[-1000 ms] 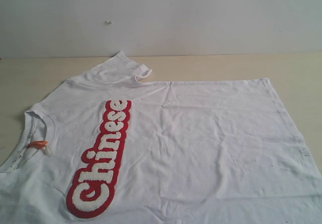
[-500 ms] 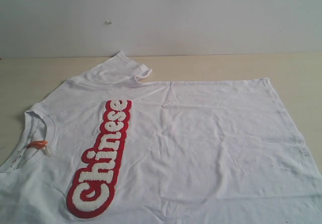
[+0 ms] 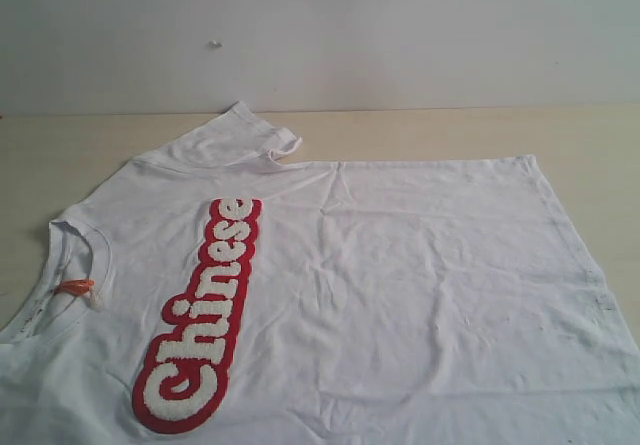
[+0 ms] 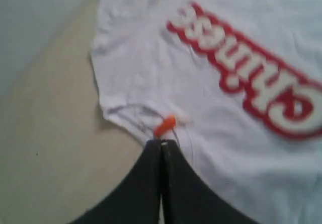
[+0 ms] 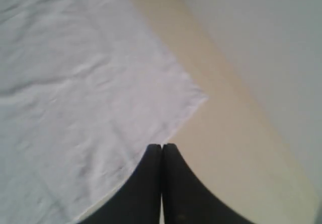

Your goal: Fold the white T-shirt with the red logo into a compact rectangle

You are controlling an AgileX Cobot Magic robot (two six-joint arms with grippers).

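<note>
The white T-shirt [image 3: 400,285] lies spread flat and wrinkled on the table, neck to the left, hem to the right. Its red logo [image 3: 200,320] with fluffy white letters runs along the chest. A small orange tag [image 3: 74,286] sits inside the ribbed collar. One short sleeve [image 3: 235,135] points toward the wall. No arm shows in the exterior view. My left gripper [image 4: 161,142] hovers shut high above the table, holding nothing. Also high up, my right gripper [image 5: 162,146] is shut and empty.
The beige table [image 3: 560,130] runs to a pale wall [image 3: 400,35] behind the shirt. Bare tabletop shows beyond the hem [image 5: 236,148] and beside the collar [image 4: 50,148]. The shirt runs off the exterior view's lower edge.
</note>
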